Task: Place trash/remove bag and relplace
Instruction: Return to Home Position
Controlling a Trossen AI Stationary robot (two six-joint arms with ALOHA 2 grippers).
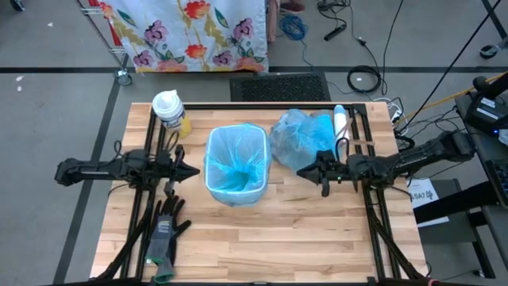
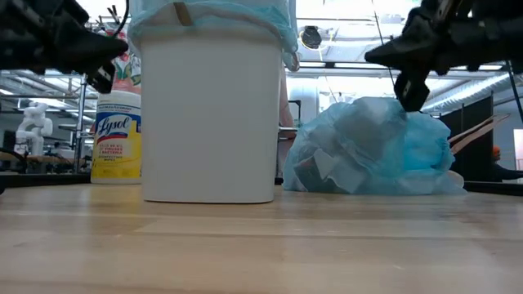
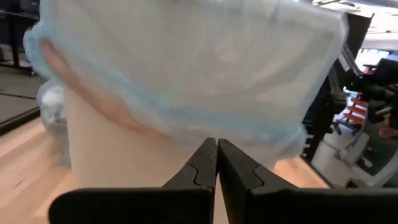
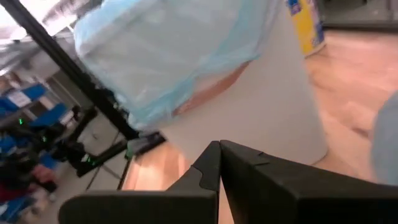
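- There are two grippers, each with two dark fingers. The left gripper's (image 3: 217, 142) fingers (image 3: 200, 167) are pressed tight together and hold nothing.
- The right gripper's (image 4: 219, 144) fingers are pressed together too, with nothing in them.
- Both hang in the air, one on each side of the one white plastic trash bin (image 2: 208, 122), not touching it.
- One thin light-blue liner bag (image 1: 238, 171) sits inside the bin, folded over its rim.
- One full light-blue bag of trash (image 1: 300, 135) rests on the wooden surface (image 1: 278, 238) just beside the bin, on the right gripper's side.
- One yellow-and-white wipes tub (image 1: 171, 111) stands near the left arm.
- Black-and-grey gloves (image 1: 164, 230) lie in one heap.
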